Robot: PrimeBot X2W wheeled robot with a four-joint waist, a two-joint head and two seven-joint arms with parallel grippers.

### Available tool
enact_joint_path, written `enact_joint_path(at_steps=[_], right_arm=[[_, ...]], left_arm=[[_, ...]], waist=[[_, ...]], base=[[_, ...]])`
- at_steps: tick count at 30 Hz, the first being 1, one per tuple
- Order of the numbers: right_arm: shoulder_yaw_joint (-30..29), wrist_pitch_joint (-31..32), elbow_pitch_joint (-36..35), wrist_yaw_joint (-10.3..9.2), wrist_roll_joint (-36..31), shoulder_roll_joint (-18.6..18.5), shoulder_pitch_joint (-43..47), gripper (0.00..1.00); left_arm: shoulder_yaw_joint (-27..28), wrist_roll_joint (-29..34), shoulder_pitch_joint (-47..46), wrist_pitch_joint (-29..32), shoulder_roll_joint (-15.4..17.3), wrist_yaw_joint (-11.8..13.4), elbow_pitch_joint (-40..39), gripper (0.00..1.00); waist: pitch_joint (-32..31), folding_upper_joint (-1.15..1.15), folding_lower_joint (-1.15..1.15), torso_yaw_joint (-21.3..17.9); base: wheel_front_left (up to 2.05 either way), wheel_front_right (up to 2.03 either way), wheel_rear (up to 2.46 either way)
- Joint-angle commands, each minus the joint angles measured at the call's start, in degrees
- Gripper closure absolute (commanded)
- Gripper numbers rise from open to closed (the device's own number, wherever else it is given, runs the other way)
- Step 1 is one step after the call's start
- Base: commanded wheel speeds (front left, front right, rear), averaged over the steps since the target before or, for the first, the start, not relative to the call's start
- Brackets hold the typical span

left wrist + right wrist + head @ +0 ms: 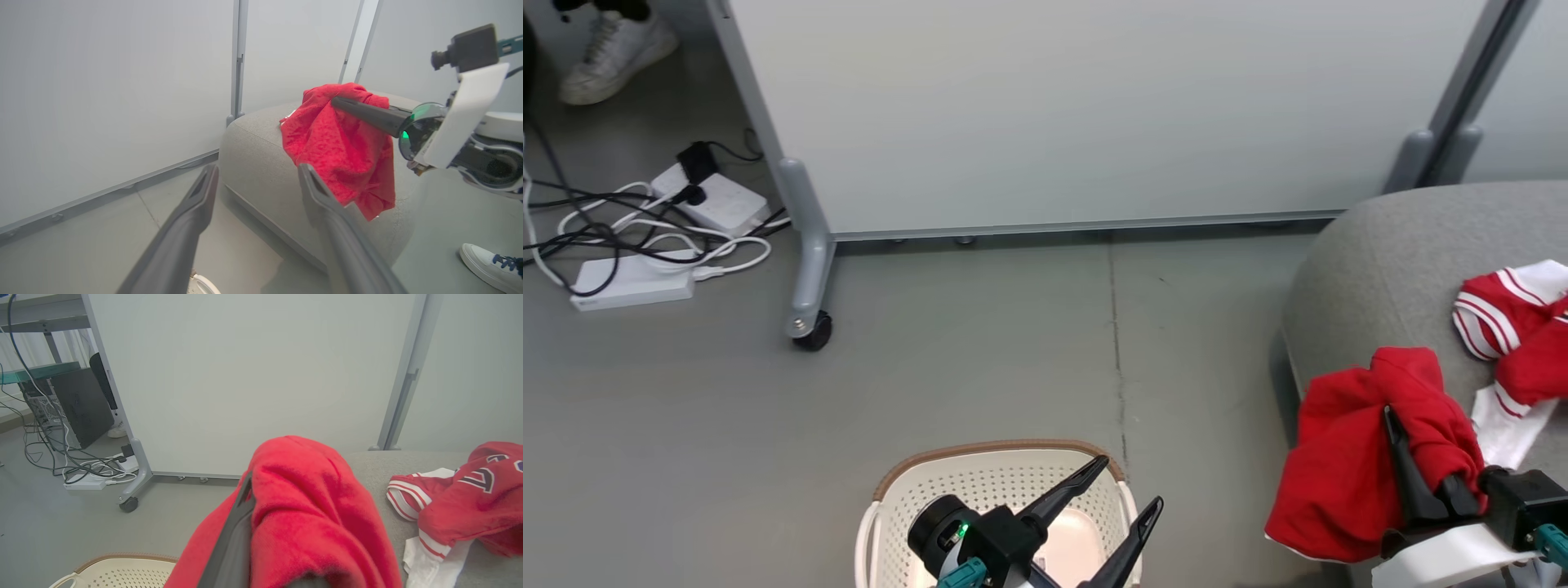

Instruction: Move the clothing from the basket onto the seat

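Found the right gripper (pixel 1417 437) clamped on a red garment (pixel 1339 482), one finger bare, the other buried in the folds; judged the fabric bunched over the fingers because taken from its middle rather than by an edge. Noted the bundle hanging at the near corner of the seat (pixel 1380 261), with the lower folds trailing down past the cushion edge; judged it not yet properly on the cushion; cannot tell whether any part rests on the upholstery.

Recorded a second garment (pixel 1519 327), red with white panels and striped trim, lying further in on the seat, near the held one.

Found the left gripper (pixel 1131 483) spread open and empty, poised over the basket (pixel 996 447); judged it parked there out of the other arm's way. Saw no fabric in the visible part of the basket; remainder hidden behind that gripper.

Advise carrying the bundle further inboard before release, to prevent a slide to the floor.
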Motion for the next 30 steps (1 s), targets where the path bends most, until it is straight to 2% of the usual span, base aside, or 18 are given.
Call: enact_joint_path(at_steps=[1,9,18,27,30], right_arm=[[0.1,-0.2,-0.4,0.0,-0.6,-0.3,-0.1,1.0],[0.0,-0.2,-0.7,0.0,-0.7,-0.4,-0.9,1.0],[-0.7,-0.2,-0.9,0.0,-1.1,0.0,-1.0,1.0],[-1.7,-0.2,-0.1,0.0,-1.0,1.2,-0.9,1.0],[-1.7,-0.2,-0.2,0.0,-1.1,1.3,-1.0,1.0]], left_arm=[[0.2,0.3,-0.1,-0.1,0.0,-0.1,-0.2,0.0],[0.6,0.9,-0.7,-0.1,-0.1,-0.1,-1.1,0.0],[-0.1,1.6,-2.3,-0.1,-0.2,-0.1,-1.6,0.0],[-1.1,1.5,-3.1,-0.1,0.1,-0.1,-1.5,0.0],[-1.2,1.5,-3.1,-0.1,0.1,-0.1,-1.5,0.0]], waist=[[0.4,0.0,0.0,-1.5],[1.7,0.0,0.0,-8.4],[3.5,0.0,0.0,-18.5],[4.4,0.0,0.0,-23.9],[4.6,0.0,0.0,-24.5]], base=[[0.0,0.0,0.0],[0.0,0.0,0.0],[0.0,0.0,0.0],[0.0,0.0,0.0],[0.0,0.0,0.0]])
